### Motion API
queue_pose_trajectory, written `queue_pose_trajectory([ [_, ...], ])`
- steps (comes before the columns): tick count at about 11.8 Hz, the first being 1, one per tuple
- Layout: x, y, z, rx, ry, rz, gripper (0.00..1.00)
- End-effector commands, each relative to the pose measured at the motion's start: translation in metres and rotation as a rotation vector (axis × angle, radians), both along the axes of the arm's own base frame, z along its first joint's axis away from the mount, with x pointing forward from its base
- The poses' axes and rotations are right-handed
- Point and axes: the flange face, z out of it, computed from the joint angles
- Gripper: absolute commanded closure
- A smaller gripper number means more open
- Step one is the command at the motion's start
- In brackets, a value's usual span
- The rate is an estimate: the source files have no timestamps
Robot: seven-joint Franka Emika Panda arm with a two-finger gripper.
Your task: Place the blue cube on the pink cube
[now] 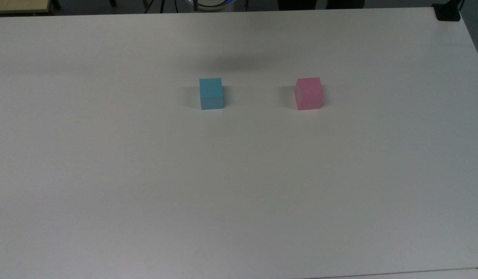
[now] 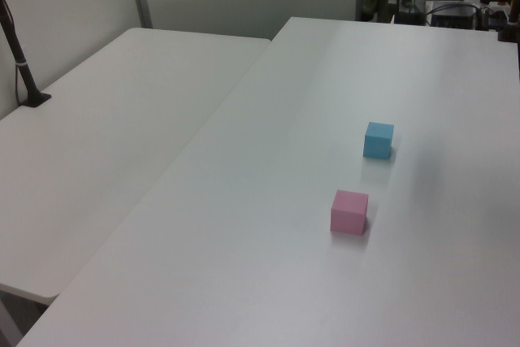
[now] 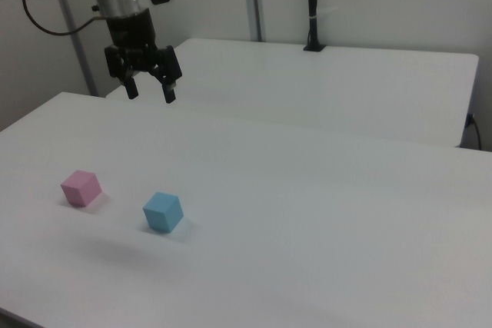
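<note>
The gripper [image 3: 151, 88] is seen in the right view, held high above the white bench [image 3: 307, 213], its two black fingers spread apart with nothing between them. It hangs above and beyond the cubes, well apart from both.

The blue cube [image 1: 211, 93] is set on the bench toward the far half in the top view, with the pink cube [image 1: 308, 93] to its right there, about level with it and well apart. In the left view the blue cube [image 2: 379, 140] is farther away and the pink cube [image 2: 349, 211] nearer. In the right view the pink cube [image 3: 81, 187] lies at the left and the blue cube [image 3: 163, 212] to its right, slightly nearer. Both cubes rest flat on the bench.

A second white table [image 2: 97, 144] is placed alongside the bench, with a black pole [image 2: 20, 58] standing on it.
</note>
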Motion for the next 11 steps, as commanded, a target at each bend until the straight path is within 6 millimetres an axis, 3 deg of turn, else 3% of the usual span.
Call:
queue_pose_trajectory([
  [1, -0.0055, -0.0015, 0.0047, -0.009, 0.013, -0.029, 0.00],
  [5, -0.0047, 0.0033, 0.0035, -0.011, 0.013, -0.020, 0.00],
  [11, -0.0069, -0.0058, 0.0071, -0.009, 0.015, -0.038, 0.00],
])
